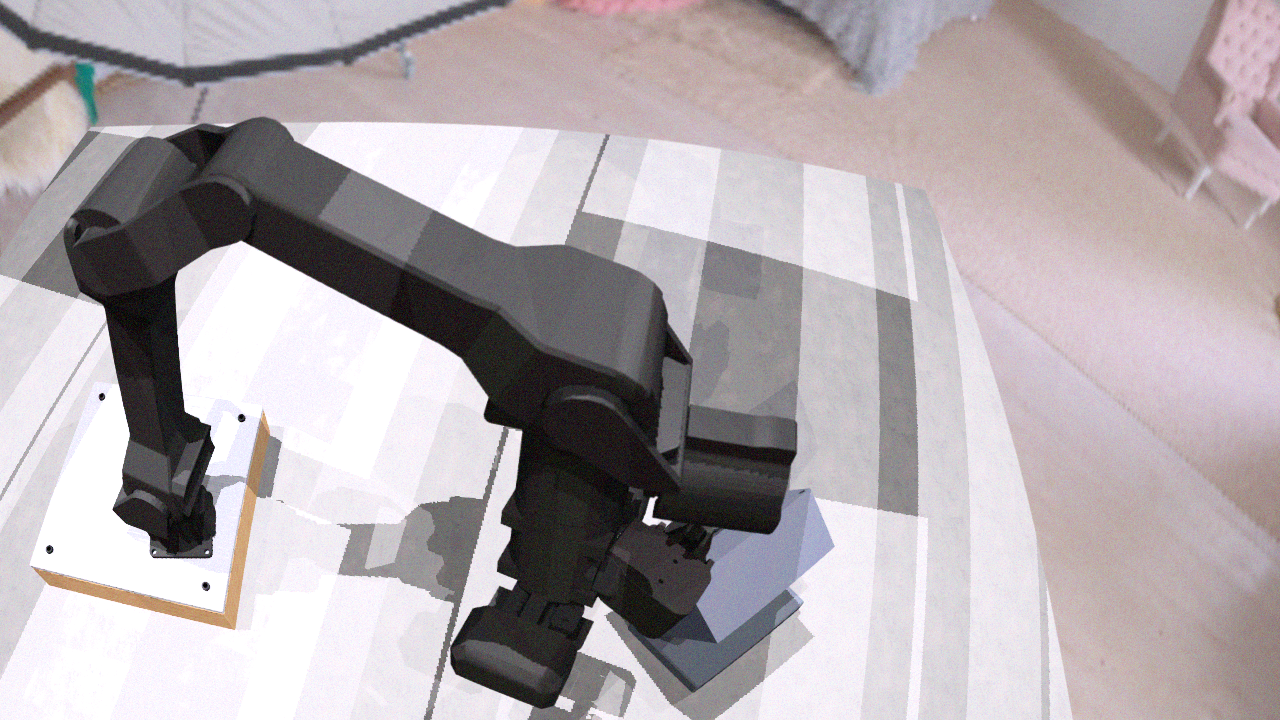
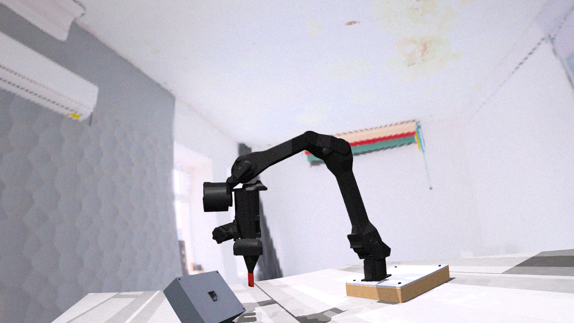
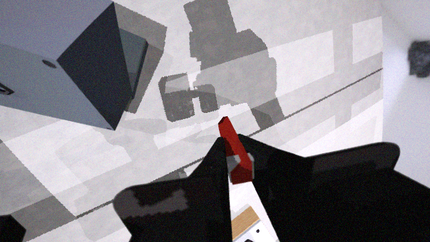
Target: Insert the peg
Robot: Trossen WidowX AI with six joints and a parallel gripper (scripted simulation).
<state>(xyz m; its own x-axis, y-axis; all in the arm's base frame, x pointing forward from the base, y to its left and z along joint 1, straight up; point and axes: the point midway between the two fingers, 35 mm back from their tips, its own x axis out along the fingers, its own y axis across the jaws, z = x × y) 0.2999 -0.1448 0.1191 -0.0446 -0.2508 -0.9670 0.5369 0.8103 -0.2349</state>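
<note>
My gripper is shut on a red peg with flat sides. It holds the peg upright by its upper part, the bottom end well above the table. The grey sloped panel stands a little to the side of the peg, apart from it. Its small dark hole is in the sloped face; in the wrist view the hole shows only at the left edge. In the top view the arm's wrist hides the peg and the hole.
The arm's base stands on a white plate with a wooden edge, well away from the panel. The striped grey-and-white table ends far behind the panel in the top view.
</note>
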